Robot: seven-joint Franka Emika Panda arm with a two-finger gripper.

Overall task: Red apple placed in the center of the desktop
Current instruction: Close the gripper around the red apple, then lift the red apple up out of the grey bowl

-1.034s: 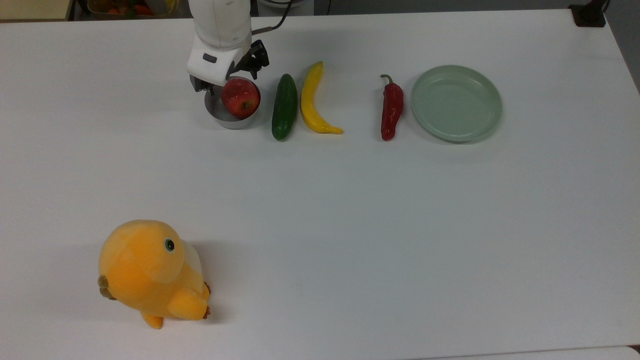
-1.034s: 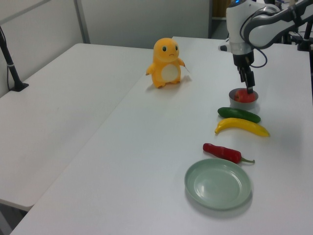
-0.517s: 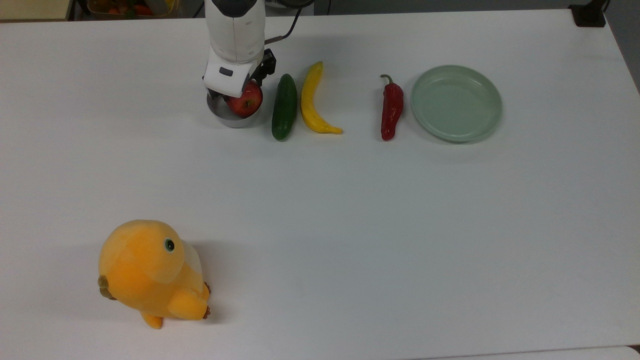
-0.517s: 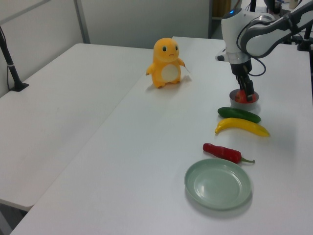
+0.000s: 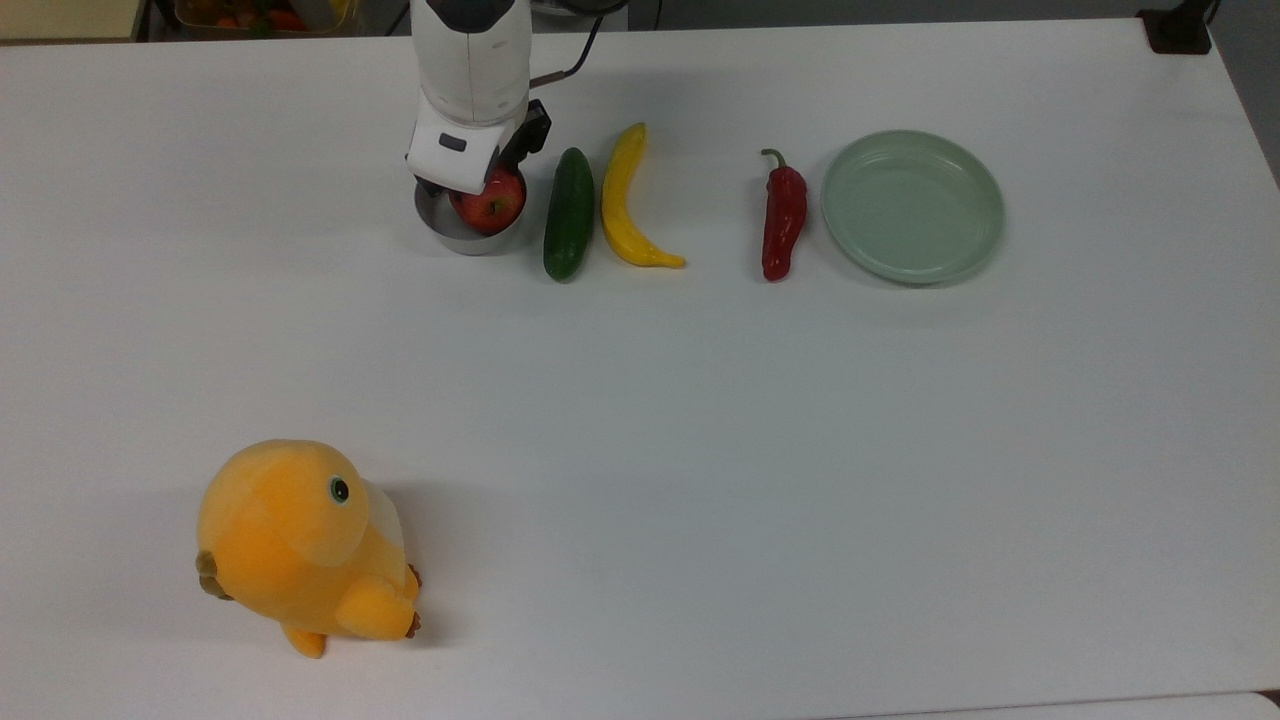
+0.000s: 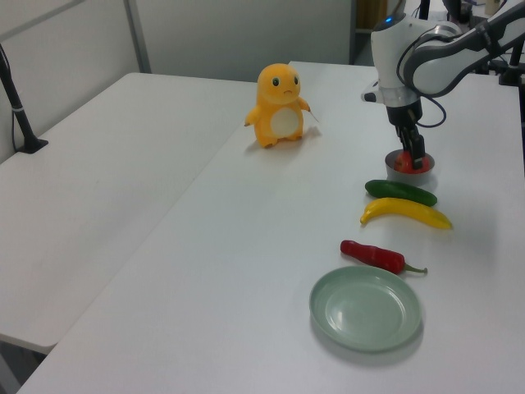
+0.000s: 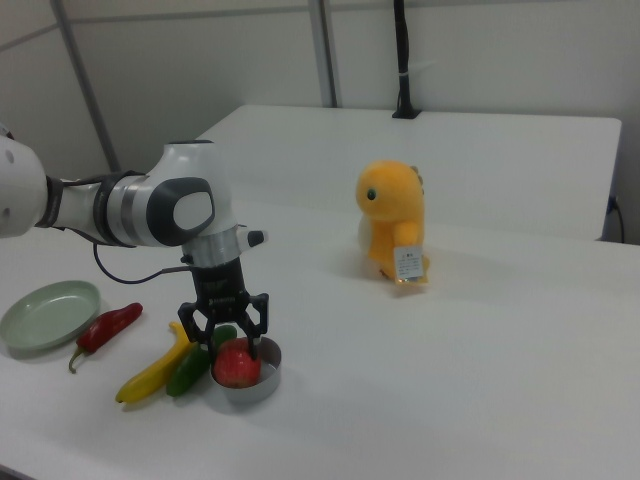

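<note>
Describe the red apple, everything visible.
The red apple is small, round and glossy red with paler streaks. It sits in a shallow metal bowl at the top view's left end of the produce row, beside the cucumber. The gripper is lowered over it, jaws straddling its sides; contact cannot be told. It is not lifted.

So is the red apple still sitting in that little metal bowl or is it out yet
In. The red apple rests inside the metal bowl, with the gripper lowered around it, fingers either side.
</note>
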